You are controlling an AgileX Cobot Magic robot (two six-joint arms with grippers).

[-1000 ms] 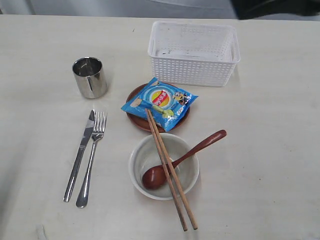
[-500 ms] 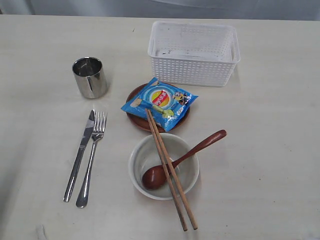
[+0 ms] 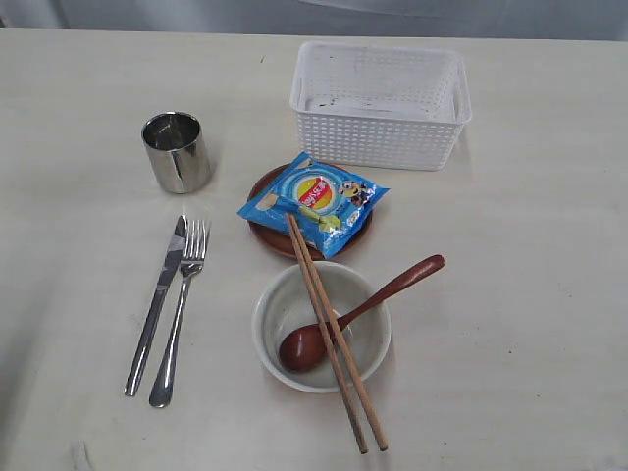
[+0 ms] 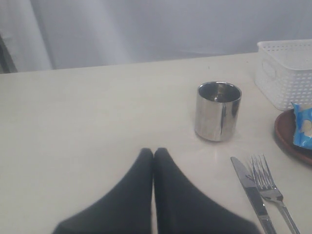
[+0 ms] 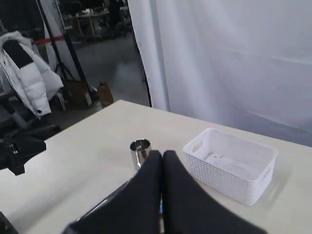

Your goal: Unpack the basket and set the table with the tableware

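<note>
The white basket (image 3: 380, 102) stands empty at the back of the table (image 3: 530, 294). A steel cup (image 3: 177, 151) stands at the left, with the knife (image 3: 157, 302) and fork (image 3: 181, 310) side by side in front of it. A blue chip bag (image 3: 313, 201) lies on the reddish-brown plate (image 3: 263, 228). The white bowl (image 3: 321, 326) holds the wooden spoon (image 3: 355, 313), and the chopsticks (image 3: 335, 332) lie across it. Neither arm shows in the exterior view. My left gripper (image 4: 153, 152) is shut and empty, hanging short of the cup (image 4: 218, 110). My right gripper (image 5: 162, 155) is shut and empty, high above the table.
The basket (image 5: 230, 163) and cup (image 5: 140, 151) show small below in the right wrist view, with a white curtain and a room with a white jacket (image 5: 24, 73) beyond the table. The left wrist view shows the knife (image 4: 252, 192), fork (image 4: 270, 191) and plate rim (image 4: 290, 139).
A dark arm at the top right edge of the exterior view one second ago has gone out of sight. Nothing on the table has moved.
</note>
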